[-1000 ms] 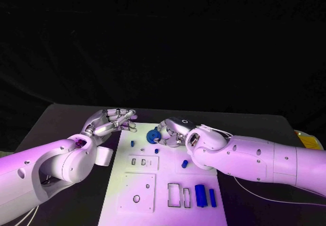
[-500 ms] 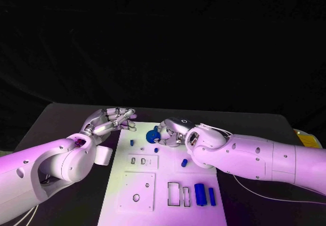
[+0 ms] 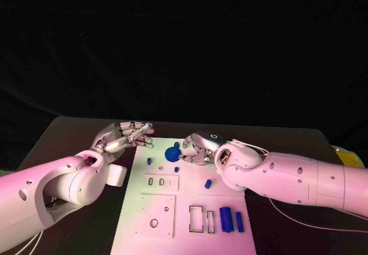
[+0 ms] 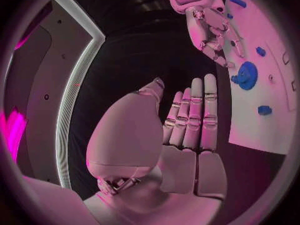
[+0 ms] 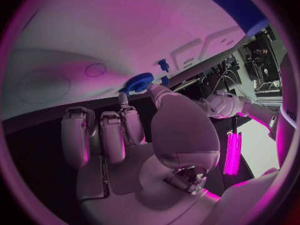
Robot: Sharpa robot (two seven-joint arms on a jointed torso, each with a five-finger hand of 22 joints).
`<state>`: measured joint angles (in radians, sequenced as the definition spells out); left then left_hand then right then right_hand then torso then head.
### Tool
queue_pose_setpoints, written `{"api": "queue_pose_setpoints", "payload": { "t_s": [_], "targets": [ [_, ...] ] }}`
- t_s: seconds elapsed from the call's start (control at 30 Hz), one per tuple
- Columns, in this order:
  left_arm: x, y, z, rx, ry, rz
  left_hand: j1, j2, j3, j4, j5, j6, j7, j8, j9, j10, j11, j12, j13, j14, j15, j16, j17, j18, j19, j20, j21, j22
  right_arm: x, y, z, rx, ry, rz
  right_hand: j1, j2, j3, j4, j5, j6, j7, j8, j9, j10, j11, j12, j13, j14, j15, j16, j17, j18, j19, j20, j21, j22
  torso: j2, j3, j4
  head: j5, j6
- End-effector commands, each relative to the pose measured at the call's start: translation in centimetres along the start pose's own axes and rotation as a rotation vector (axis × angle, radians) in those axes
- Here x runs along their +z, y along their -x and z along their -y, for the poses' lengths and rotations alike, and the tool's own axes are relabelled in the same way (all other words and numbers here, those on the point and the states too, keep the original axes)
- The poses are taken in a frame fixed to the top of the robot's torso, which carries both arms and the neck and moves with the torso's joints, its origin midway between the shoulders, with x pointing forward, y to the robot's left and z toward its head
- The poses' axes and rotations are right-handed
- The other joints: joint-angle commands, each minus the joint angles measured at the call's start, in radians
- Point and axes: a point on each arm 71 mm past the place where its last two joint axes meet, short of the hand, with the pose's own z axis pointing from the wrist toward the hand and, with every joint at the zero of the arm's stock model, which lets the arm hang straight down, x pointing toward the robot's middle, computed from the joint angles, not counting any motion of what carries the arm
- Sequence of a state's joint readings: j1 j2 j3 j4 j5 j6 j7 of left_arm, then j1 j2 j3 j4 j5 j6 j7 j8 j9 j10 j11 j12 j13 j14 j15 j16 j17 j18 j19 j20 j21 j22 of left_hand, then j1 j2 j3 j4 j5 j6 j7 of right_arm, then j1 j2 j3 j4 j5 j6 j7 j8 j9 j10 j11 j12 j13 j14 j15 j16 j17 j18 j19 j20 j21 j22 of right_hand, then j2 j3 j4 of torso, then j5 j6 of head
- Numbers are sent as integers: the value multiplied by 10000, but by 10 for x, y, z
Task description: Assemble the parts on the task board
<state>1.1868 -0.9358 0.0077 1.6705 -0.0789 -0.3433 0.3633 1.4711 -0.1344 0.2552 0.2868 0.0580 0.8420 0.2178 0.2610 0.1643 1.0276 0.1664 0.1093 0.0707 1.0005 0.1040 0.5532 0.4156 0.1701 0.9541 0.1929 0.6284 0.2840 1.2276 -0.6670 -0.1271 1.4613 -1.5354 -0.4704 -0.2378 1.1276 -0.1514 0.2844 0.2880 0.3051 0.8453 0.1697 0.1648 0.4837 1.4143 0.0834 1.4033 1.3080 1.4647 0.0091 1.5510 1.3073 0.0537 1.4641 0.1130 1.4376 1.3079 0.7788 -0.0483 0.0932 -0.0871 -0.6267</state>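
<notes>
The white task board [image 3: 157,234] lies in the middle of the table. A blue gear [image 3: 172,154] [image 4: 245,76] [image 5: 139,81] rests flat on its far end. My right hand [image 3: 201,149] [image 4: 209,25] hovers just right of the gear, thumb and fingertips [image 5: 154,89] close to its rim, holding nothing. My left hand [image 3: 126,135] [image 4: 187,125] floats beside the board's far left corner, fingers straight and side by side, empty. Small blue pieces lie on the board: a peg [image 3: 149,160], another peg [image 3: 176,169], a short bar [image 3: 208,184], and two longer bars [image 3: 225,219] near the front.
Raised white plates with slots [image 3: 161,183] and holes [image 3: 156,217] sit on the board's left half, and rectangular outlines [image 3: 203,219] are next to the long bars. A yellow object [image 3: 346,158] lies at the table's right edge. Both forearms flank the board.
My right hand has drawn back slightly to the right, leaving a small gap to the gear, which stays on the board. The left hand has barely moved.
</notes>
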Motion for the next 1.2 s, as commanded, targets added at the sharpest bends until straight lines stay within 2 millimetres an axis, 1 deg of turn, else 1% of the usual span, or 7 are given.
{"api": "queue_pose_setpoints", "payload": {
  "t_s": [0.03, 0.17, 0.37, 0.53, 0.67, 0.93, 1.2],
  "targets": [
    [0, -1, 1, -59, -58, -79, -100, -23, -37, -1, -31, -60, 128, -44, -4, -51, 21, -64, 14, -89, 0, 40, 10, 98, -48, 4, 52, 10, -7, 15, 4, 336, 191, 861, 77, 53, 50, -46, 60, 77, -34, -33, -14, 87, -3, 46, 770, 922, 21, 63, 1974, -130, 86, 36, 59, 1094, -10, 12, -25, 10, 28],
    [0, 1, 1, -48, -58, -52, -100, -23, -37, -1, -31, -60, 128, -44, -4, -51, 21, -64, 14, -89, 0, 40, 10, 98, -48, 4, 52, 10, -21, 32, 18, 862, 240, 1076, 602, -139, 236, -284, -85, 199, -55, -49, -11, 88, -27, 55, 784, 897, -3, 38, 1865, -98, 7, 14, -50, 988, -16, 24, -44, -27, 53],
    [1, 3, 1, -45, -64, -48, -101, -19, -46, 0, -31, -78, 139, -52, -7, -63, 31, -71, 15, -107, 8, 59, 26, 97, -64, 9, 73, 20, -44, 49, 50, 1886, 15, 626, 1402, -538, 252, -802, -754, 407, -110, -68, -3, 11, -72, -14, 719, 868, -40, 5, 1740, -54, -115, -20, -217, 836, -48, 67, -149, -68, 84],
    [1, 5, 0, -50, -70, -62, -90, -17, -65, -3, -30, -29, 98, -18, 8, 27, 1, -25, 38, -154, 1, 91, 56, 102, -118, 16, 104, 35, -66, 56, 80, 2341, -301, 345, 1834, -642, 287, -1105, -864, 325, -345, -190, -41, 45, -281, 26, 770, 869, -205, 1, 1744, -52, -113, -145, -227, 854, -68, 145, -283, -148, 108],
    [1, 5, 0, -59, -83, -84, -92, 1, -91, 4, -31, 16, 49, 14, 21, 274, -57, 100, 99, -212, -32, 151, 109, 114, -187, 9, 174, 68, -80, 55, 99, 2412, -650, 282, 1958, -656, 302, -1194, -854, 279, -294, -237, -52, 83, -256, 58, 804, 876, -213, 5, 1770, -63, -93, -176, -207, 886, -72, 188, -343, -156, 110],
    [2, 5, -1, -76, -85, -118, -89, 10, -99, 6, -30, 40, 20, 30, 28, 414, -87, 167, 134, -283, -43, 154, 126, 113, -250, 6, 201, 80, -98, 48, 123, 2193, -1188, 132, 2090, -713, 246, -1314, -829, 92, -45, -389, -89, 23, -44, -7, 735, 877, -47, 4, 1773, -72, -89, -78, -216, 899, -65, 253, -364, -163, 100],
    [2, 5, -2, -74, -70, -99, -88, 10, -100, 6, -31, 41, 19, 31, 28, 428, -89, 173, 137, -298, -42, 149, 126, 112, -262, 6, 201, 80, -98, 36, 128, 2120, -1325, -84, 2126, -723, 203, -1345, -815, -14, 22, -464, -107, -12, 19, -39, 702, 881, 10, 9, 1794, -70, -92, -26, -226, 897, -53, 249, -310, -159, 66]
  ]
}}
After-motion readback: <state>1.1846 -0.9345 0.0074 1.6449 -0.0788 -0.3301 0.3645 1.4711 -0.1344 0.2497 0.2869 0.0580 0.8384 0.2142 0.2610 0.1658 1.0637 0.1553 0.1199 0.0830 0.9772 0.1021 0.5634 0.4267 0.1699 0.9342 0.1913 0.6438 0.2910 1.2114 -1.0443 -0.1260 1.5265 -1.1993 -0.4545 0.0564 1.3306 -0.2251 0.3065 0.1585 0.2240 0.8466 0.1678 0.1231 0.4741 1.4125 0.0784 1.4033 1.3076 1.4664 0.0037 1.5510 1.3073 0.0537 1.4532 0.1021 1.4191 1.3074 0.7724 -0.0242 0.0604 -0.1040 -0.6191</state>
